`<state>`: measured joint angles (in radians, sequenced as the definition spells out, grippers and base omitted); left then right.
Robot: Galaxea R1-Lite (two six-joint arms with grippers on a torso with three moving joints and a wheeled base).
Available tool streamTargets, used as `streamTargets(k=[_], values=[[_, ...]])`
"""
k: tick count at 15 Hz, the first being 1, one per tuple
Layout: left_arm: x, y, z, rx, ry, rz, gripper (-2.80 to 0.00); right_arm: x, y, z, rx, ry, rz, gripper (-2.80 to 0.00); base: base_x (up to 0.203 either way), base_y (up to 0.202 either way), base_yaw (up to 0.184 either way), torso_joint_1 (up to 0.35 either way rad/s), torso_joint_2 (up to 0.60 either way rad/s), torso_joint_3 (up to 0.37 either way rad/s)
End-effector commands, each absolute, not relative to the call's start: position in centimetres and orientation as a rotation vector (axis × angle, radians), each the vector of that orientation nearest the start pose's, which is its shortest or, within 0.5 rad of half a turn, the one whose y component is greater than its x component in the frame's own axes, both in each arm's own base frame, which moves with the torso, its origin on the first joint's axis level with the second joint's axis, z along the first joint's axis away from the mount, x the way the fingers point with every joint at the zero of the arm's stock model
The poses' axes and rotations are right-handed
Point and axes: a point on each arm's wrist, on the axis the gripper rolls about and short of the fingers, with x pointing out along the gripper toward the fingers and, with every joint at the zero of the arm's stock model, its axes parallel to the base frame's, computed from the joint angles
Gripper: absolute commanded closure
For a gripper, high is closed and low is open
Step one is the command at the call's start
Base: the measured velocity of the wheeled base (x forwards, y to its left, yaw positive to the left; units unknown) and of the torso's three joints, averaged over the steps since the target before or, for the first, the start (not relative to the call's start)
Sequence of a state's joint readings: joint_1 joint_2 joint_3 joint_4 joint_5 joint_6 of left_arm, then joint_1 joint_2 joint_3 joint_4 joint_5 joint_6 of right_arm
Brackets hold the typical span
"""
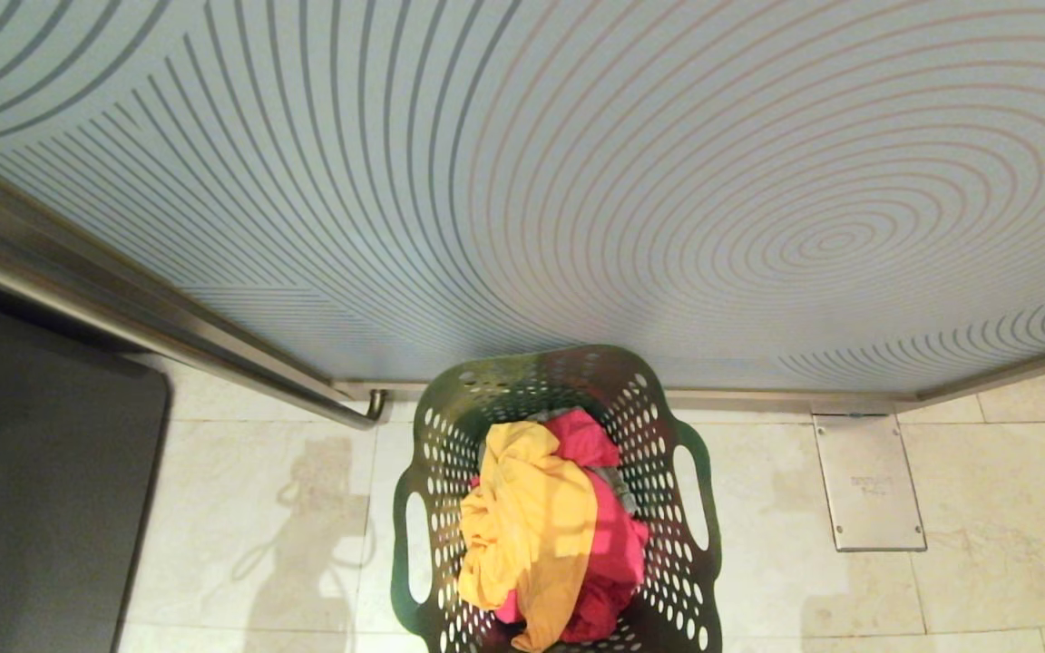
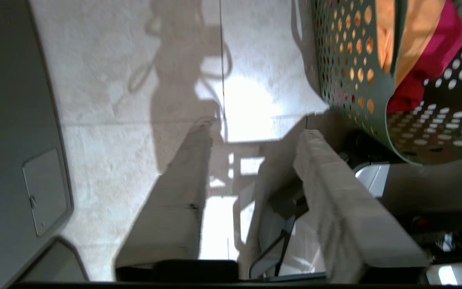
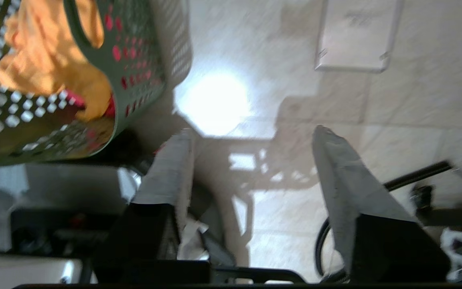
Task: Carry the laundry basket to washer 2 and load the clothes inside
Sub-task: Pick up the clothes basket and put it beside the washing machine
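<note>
**Basket on the tiles, both claws apart and empty**

The laundry basket [image 1: 559, 508] stands on the pale tiled floor [image 1: 985, 508] at the lower centre of the head view, its far rim close to the foot of a frosted glass panel [image 1: 577, 181] printed with curved lines. The panel fills the upper part of that frame. Inside the basket lie the clothes: a yellow-orange garment [image 1: 527, 526] on top toward the left, a pink-red garment [image 1: 613, 535] under and to the right of it, and a small strip of grey cloth [image 1: 615, 481] near the right wall. A long metal bar handle [image 1: 151, 331] runs diagonally from the left edge toward the basket. At the lower left of the frame is a dark grey surface [image 1: 33, 490]. A metal floor plate [image 1: 869, 481] is set in the tiles at the right of the basket. Neither arm shows in the head view.

In the left wrist view, the left claw [image 2: 257, 124] hangs over bare floor with its two fingers spread apart and nothing between them; the basket is in the upper right of that frame, just beside it.

In the right wrist view, the right claw [image 3: 253, 132] likewise has its fingers parted and holds nothing; the basket sits in the upper left of that frame, the floor plate at the upper right.
</note>
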<state>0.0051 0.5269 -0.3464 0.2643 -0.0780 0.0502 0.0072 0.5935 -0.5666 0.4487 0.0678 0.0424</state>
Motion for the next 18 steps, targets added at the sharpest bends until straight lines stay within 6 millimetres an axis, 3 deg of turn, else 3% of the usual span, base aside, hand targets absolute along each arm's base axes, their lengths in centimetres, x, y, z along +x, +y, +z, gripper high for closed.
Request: streamTargets(k=[1,5,7,13,18], values=[[4.5,-0.2,14.4,0.027,0.603,-0.104,-2.80,6.9,0.3,18.8,0.086,0.669,0.101,-2.80,0.000,0.000,0.000,0.000,0.00,0.000],[6.5,-0.4,12.7,0.027,0.697,-0.141,-2.80,14.3,0.9,17.9,0.160,0.703,0.139,-2.80,0.000,0.000,0.000,0.000,0.00,0.000],[7.9,-0.7,12.4,0.013,0.774,-0.190,-2.80,17.6,2.3,17.3,0.191,0.692,0.192,-2.80,0.000,0.000,0.000,0.000,0.00,0.000],[9.9,-1.9,12.9,0.001,0.807,-0.299,-2.80,20.7,8.6,17.6,0.331,0.739,0.368,-2.80,0.000,0.000,0.000,0.000,0.00,0.000],[10.9,-3.1,12.5,-0.075,0.873,-0.327,-2.80,22.7,10.5,15.1,0.330,0.789,0.386,-2.80,0.000,0.000,0.000,0.000,0.00,0.000]])
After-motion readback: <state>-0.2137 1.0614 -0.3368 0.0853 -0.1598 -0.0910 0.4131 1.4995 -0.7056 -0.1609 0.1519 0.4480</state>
